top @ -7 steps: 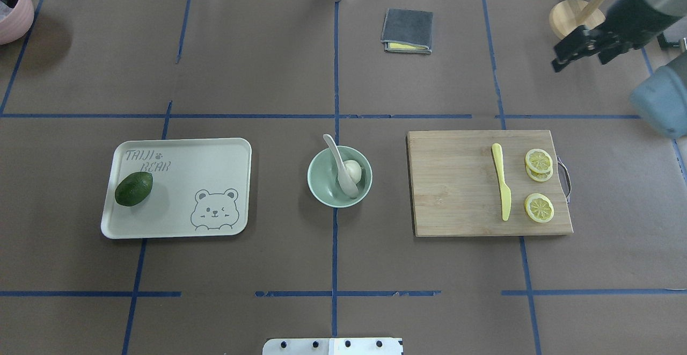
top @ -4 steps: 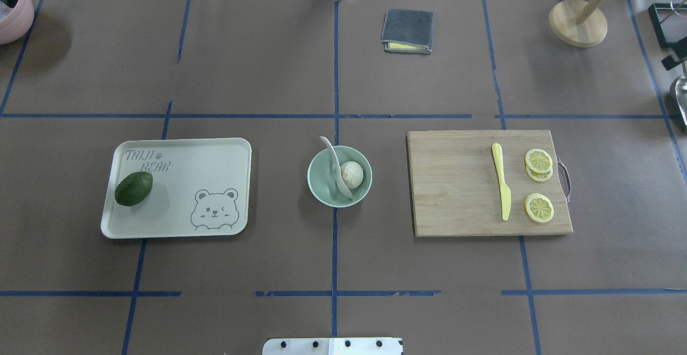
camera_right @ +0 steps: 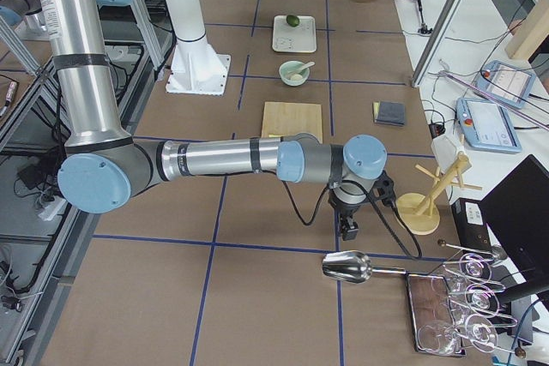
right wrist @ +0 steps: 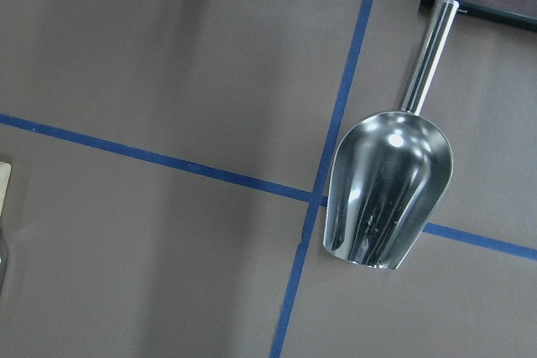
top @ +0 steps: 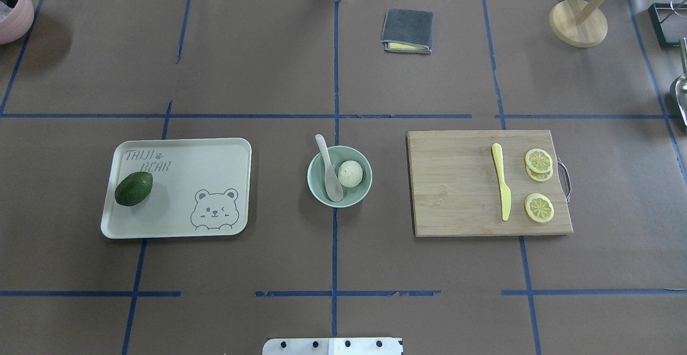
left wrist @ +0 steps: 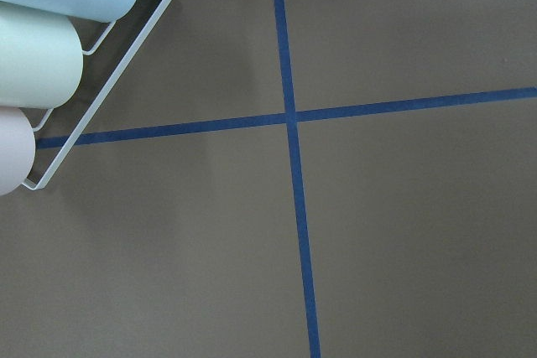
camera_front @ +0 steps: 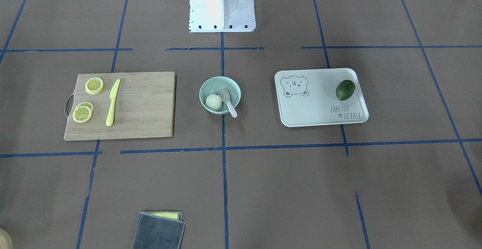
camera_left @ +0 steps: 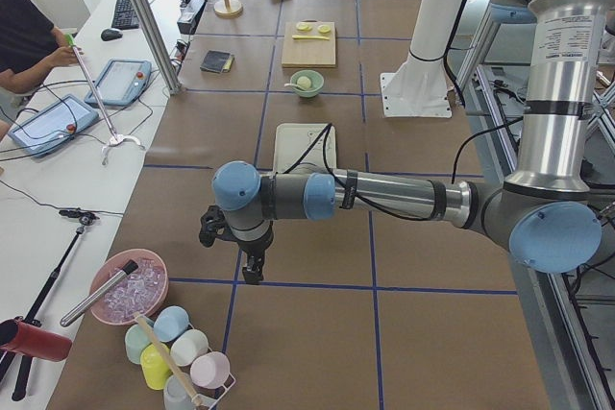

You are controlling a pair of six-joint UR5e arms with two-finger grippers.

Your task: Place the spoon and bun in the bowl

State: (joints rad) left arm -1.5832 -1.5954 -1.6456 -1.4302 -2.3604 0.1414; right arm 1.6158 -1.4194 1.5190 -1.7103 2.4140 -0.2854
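Note:
The pale mint-green bowl point(top: 355, 200) stands at the middle of the table. The white bun point(top: 350, 173) sits in its right half. The off-white spoon point(top: 328, 175) lies in the bowl with its scoop down and its handle over the far-left rim. The front-facing view also shows the bowl point(camera_front: 211, 81), the bun point(camera_front: 213, 102) and the spoon point(camera_front: 227, 100). My left gripper point(camera_left: 252, 276) hangs over the table's left end, far from the bowl. My right gripper point(camera_right: 350, 231) hangs over the right end, next to a metal scoop. Both are open.
A tray point(top: 214, 156) with an avocado point(top: 133, 188) lies left of the bowl. A cutting board point(top: 456, 194) with a yellow knife point(top: 502, 186) and lemon slices lies right. A grey cloth point(top: 407, 30), a wooden stand point(top: 578, 22) and a metal scoop point(right wrist: 388, 190) are farther out.
The right arm has left the overhead view at the upper right. The spoon has shifted left inside the bowl, off the bun, which now shows whole.

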